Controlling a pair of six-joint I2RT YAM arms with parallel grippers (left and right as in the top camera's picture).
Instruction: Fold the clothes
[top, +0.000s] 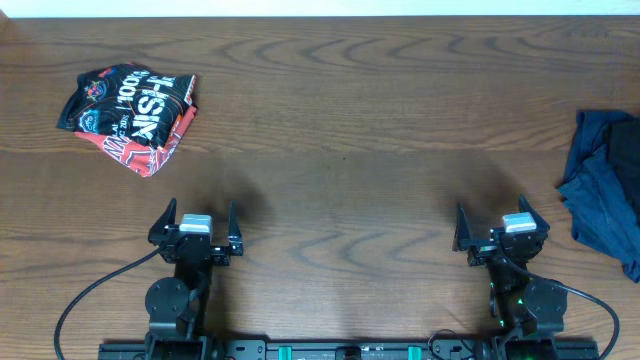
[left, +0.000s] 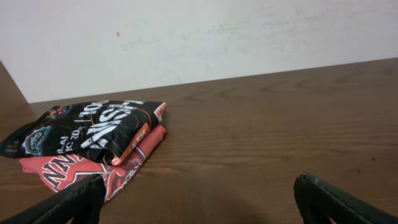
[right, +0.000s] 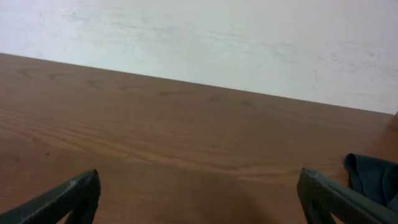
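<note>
Near edge: left gripper (top: 200, 212) and right gripper (top: 491, 218) both spread wide, holding nothing, well above the table (top: 340, 170). Farther out, left: black-and-red shirt (top: 130, 112), folded (white lettering up). Right edge: dark blue clothes (top: 605, 185), crumpled heap, partly out of view.

Brown wood-grain table (top: 340, 120); a folded black-and-red printed garment (top: 130, 112) lies at its far left, a crumpled dark blue garment (top: 606, 190) at the right edge
</note>
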